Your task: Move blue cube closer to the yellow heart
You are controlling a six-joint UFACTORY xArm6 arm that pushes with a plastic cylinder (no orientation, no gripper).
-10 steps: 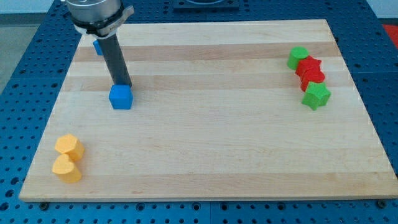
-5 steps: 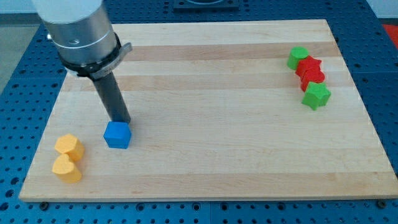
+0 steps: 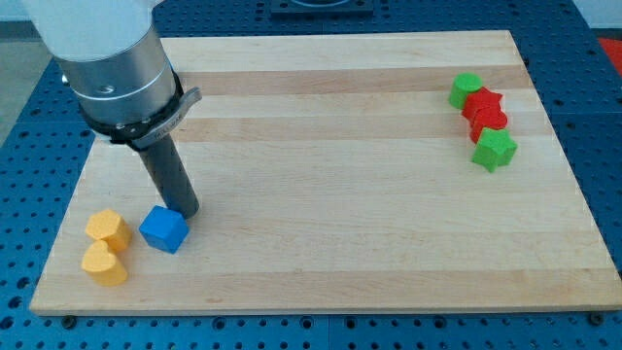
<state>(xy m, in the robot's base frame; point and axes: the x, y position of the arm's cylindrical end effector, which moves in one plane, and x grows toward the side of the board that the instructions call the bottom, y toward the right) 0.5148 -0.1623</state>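
So the board [image 3: 321, 194] has seven blocks on it that can be counted: one blue, two yellow-orange, two green, two red. The blue cube [image 3: 162, 229] sits near the view's bottom left, turned a bit on its corner, just beside the upper of the two yellow ones with a small gap between them. That upper yellow hexagon [image 3: 108, 228] touches the second yellow heart-ish block [image 3: 104, 262] right below it; their shapes are a bit soft from this angle.

The arm has no claw at all, just a dark rod, so there's nothing to open or close and it holds nothing. The rod's tip [image 3: 187, 211] is down on the wood right at the cube's upper right edge, touching it or as good as.

Over on the view's right there's a tight cluster: a green block [image 3: 466, 90] on top, two red blocks [image 3: 486, 110] packed in the middle, and a green star-like one [image 3: 495, 150] at the bottom.
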